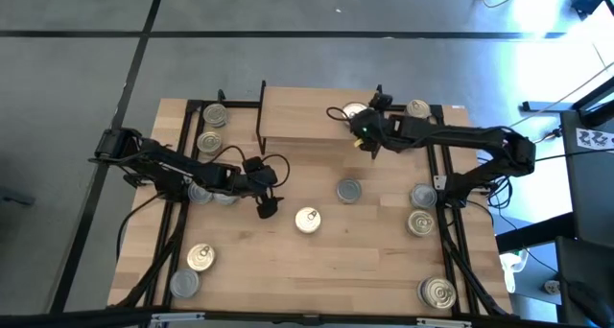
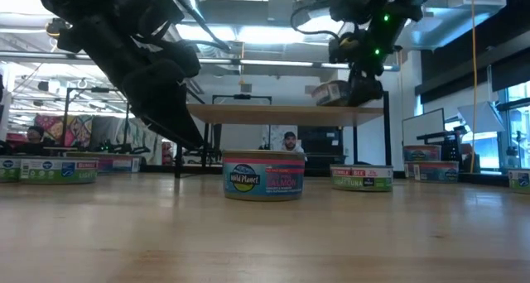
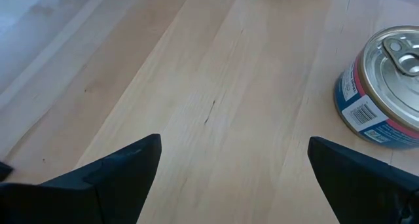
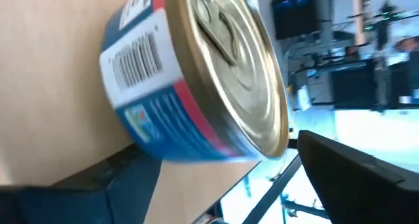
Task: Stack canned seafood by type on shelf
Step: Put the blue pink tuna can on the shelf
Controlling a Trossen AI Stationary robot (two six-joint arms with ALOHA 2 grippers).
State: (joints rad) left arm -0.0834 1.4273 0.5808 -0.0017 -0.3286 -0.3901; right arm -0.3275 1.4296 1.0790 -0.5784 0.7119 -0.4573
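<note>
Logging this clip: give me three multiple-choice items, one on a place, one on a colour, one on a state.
1. Where is the right tool?
A. Over the shelf
B. At the table's front edge
C. Off the table

2. What colour is the lid of the can by the right tool?
A. Black
B. Green
C. Gold

3. How is the left tool?
A. Shut on a can
B. Open, nothing between its fingers
C. Out of view

Answers:
1 A: in the high view, the right tool hangs over the shelf.
2 C: the right wrist view shows the can with a gold pull-ring lid.
3 B: the left tool shows only bare wood between its spread fingers.
</note>
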